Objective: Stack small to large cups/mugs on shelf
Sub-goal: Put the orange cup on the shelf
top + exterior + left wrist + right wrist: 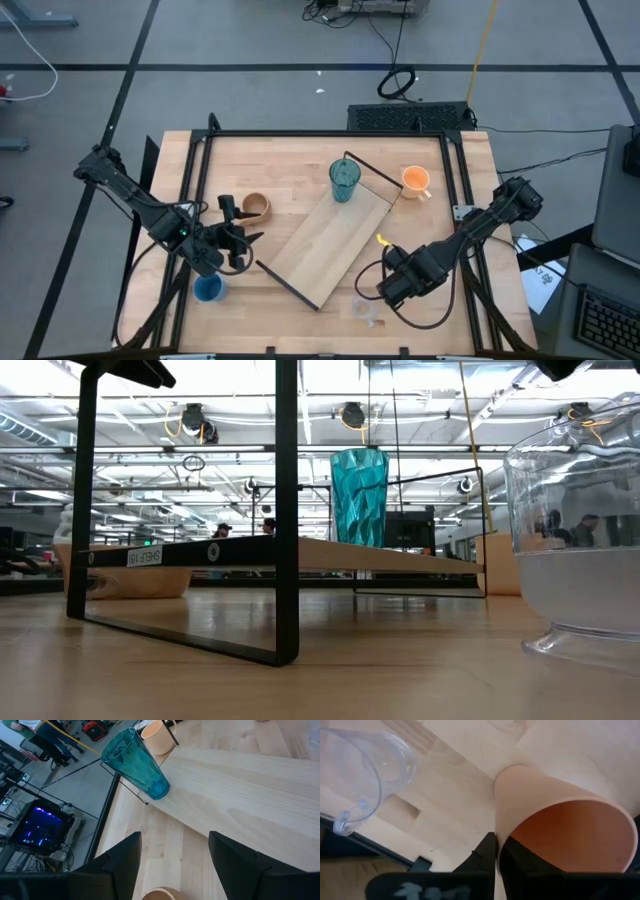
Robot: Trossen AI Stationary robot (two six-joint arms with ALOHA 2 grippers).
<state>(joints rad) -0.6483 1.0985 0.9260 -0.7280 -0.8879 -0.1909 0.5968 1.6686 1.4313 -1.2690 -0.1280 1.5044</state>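
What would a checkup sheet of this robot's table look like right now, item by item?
Surface: wooden table, bare, no spills seen.
Job's things: teal tumbler upright on one end of the shelf; orange mug, tan mug, blue cup and clear cup on the table around it; orange cup in a claw.
Clutter: nothing seen.
Claws: right claw shut on the orange cup's rim, beside the shelf's edge; left claw open, empty, by the tan mug.
Cables: black cable coiled on the floor beyond the table.
Surroundings: grey floor with dark lines.
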